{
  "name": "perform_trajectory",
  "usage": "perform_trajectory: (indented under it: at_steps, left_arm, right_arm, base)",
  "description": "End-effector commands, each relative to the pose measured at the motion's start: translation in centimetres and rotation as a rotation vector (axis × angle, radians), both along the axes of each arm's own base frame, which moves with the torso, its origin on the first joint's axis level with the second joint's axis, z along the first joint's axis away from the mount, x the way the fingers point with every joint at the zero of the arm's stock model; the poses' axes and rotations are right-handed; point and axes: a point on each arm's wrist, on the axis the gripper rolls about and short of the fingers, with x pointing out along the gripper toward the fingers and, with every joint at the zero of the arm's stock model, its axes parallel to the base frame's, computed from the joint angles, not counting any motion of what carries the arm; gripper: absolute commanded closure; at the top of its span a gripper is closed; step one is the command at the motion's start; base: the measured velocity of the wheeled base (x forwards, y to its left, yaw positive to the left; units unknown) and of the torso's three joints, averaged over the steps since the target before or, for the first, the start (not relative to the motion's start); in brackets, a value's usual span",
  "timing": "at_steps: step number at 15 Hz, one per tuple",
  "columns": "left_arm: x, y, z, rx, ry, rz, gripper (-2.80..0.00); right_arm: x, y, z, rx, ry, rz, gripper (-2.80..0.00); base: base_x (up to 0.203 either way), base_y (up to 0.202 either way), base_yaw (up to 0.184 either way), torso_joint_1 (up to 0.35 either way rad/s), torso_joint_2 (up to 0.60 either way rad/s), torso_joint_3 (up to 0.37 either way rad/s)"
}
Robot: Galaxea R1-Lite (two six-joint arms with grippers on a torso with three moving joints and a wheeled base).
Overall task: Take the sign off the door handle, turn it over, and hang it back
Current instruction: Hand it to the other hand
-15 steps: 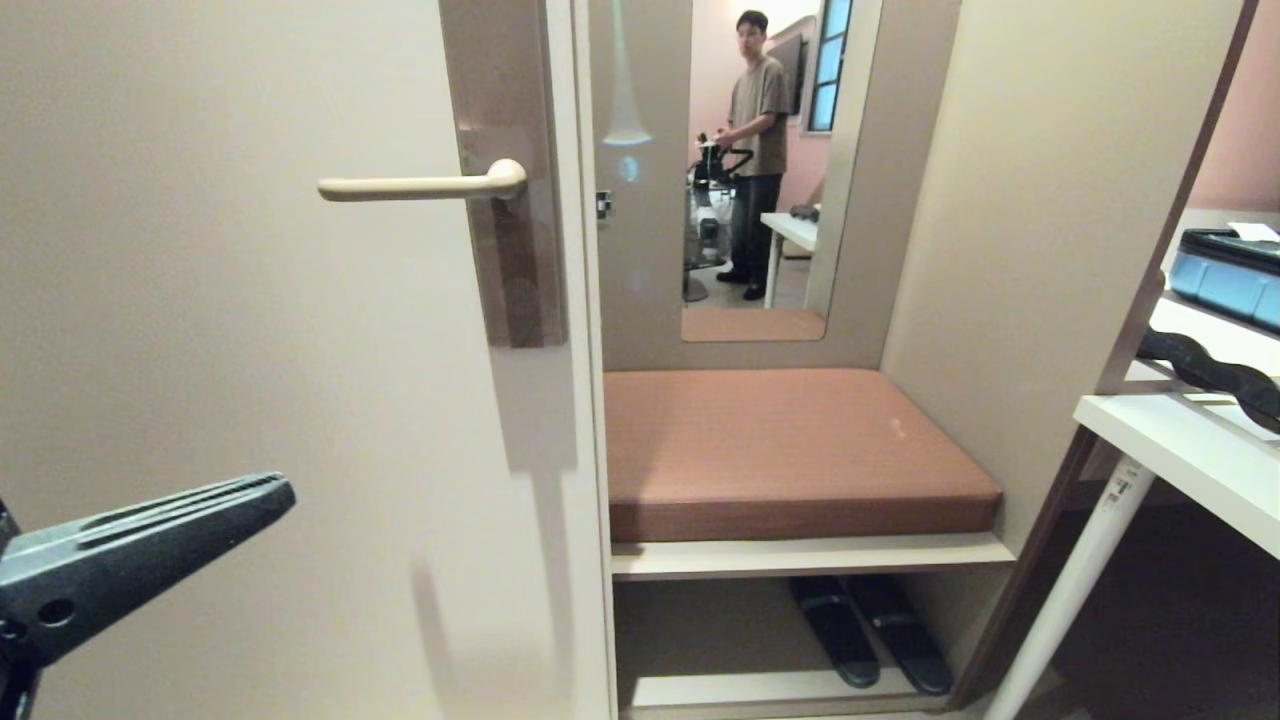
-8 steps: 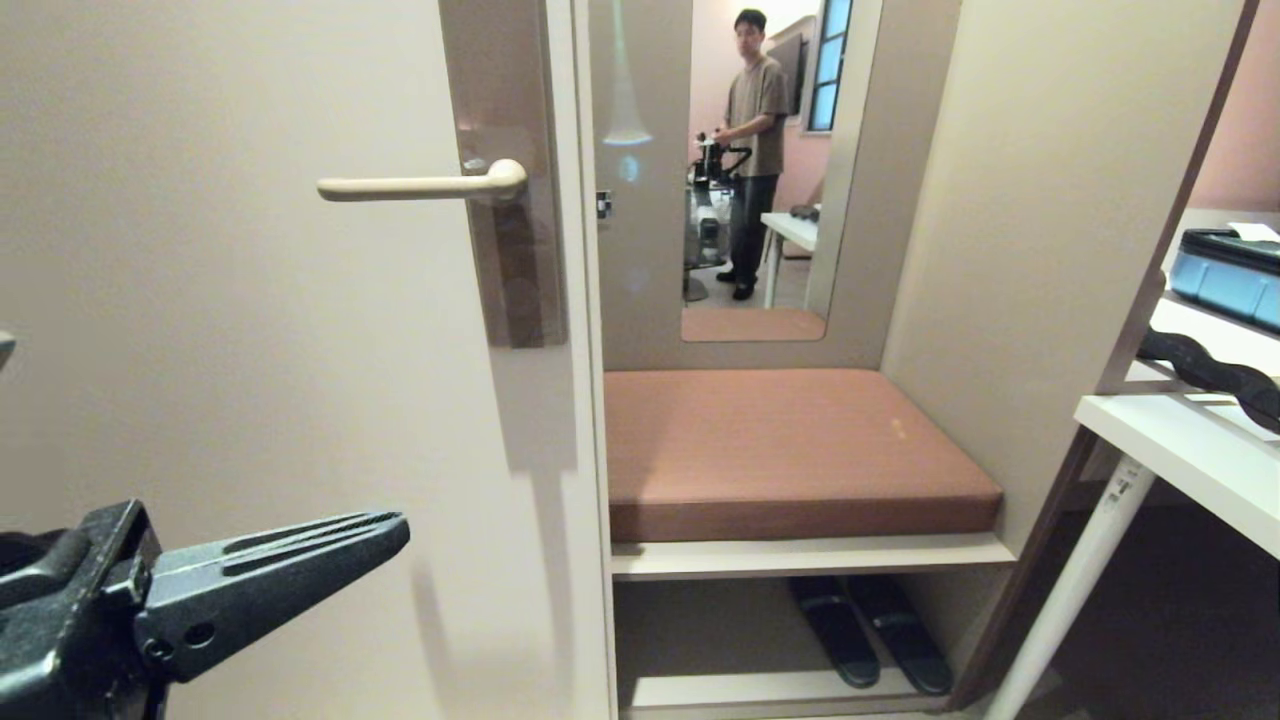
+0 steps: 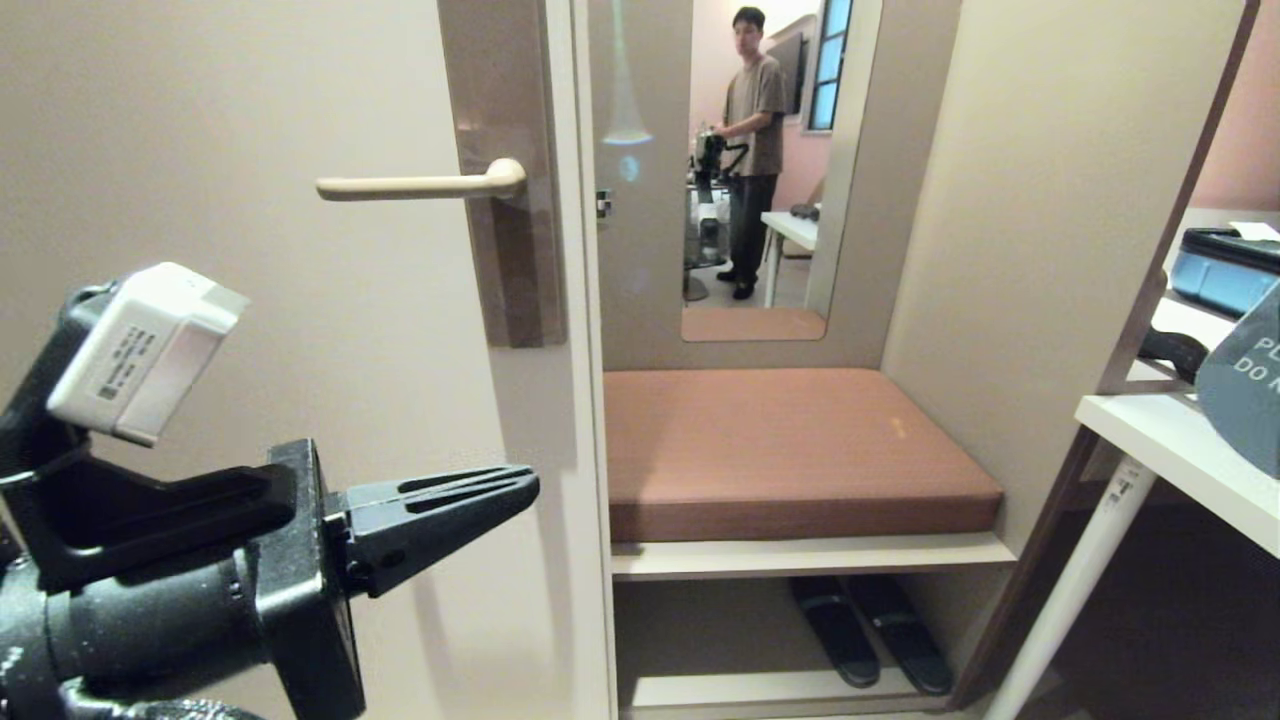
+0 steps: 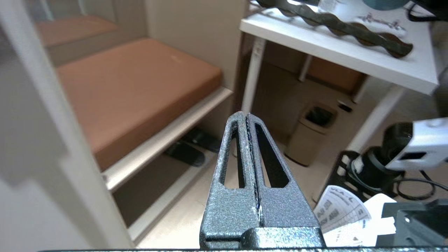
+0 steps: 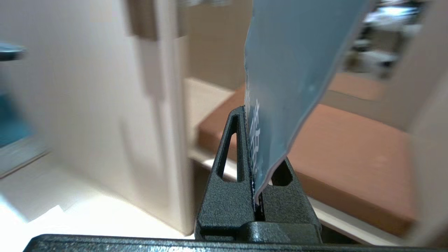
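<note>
Left gripper (image 3: 525,487), clamped shut and empty, has slid in below the smooth handle (image 3: 420,185); right gripper (image 5: 251,115) pinches the flat blue sign (image 5: 290,70).

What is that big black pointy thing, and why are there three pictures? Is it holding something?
It is a robot with two arms. One picture comes from a camera on its head, the others from a camera on each wrist. The black pointy thing is the left tool, shut and holding nothing, near the door. The right tool pinches a blue sign; its corner peeks in from the right side. The door handle is bare. A brown cushion lies on the bench, and a mirror shows a person.
</note>
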Motion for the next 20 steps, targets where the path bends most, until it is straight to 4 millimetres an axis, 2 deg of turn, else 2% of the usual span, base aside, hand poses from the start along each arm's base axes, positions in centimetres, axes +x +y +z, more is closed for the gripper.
perform_trajectory:
  at_steps: [1, 7, 13, 15, 18, 20]
  left_arm:
    - [0.7, -0.7, -0.7, 0.024, 0.031, -0.004, 0.0]
    - [2.8, -3.4, -1.0, 0.019, 0.032, -0.049, 0.0]
    - [4.3, -6.0, -0.7, 0.017, 0.033, -0.081, 0.0]
    - [4.9, -6.8, -0.3, 0.0, 0.028, -0.085, 0.0]
    - [5.9, -8.5, 1.4, -0.079, 0.017, -0.098, 0.0]
    - [5.8, -9.5, 1.7, -0.089, 0.016, -0.127, 0.0]
  right_arm:
    - [1.0, 0.1, -0.2, 0.002, 0.034, 0.048, 0.0]
    - [2.1, 0.5, -0.4, 0.021, 0.079, 0.266, 0.0]
    - [5.1, 0.8, 0.0, 0.028, 0.064, 0.407, 0.0]
    - [5.5, 1.1, -0.1, 0.031, 0.075, 0.457, 0.0]
    - [5.9, 2.2, -0.4, 0.031, 0.099, 0.533, 0.0]
    - [6.1, 3.0, -0.7, 0.031, 0.116, 0.587, 0.0]
  base:
    - [0.0, 0.0, 0.0, 0.0, 0.0, 0.0]
    - [0.0, 0.0, 0.0, 0.0, 0.0, 0.0]
    - [0.0, 0.0, 0.0, 0.0, 0.0, 0.0]
    - [0.0, 0.0, 0.0, 0.0, 0.0, 0.0]
    - [0.0, 0.0, 0.0, 0.0, 0.0, 0.0]
    - [0.0, 0.0, 0.0, 0.0, 0.0, 0.0]
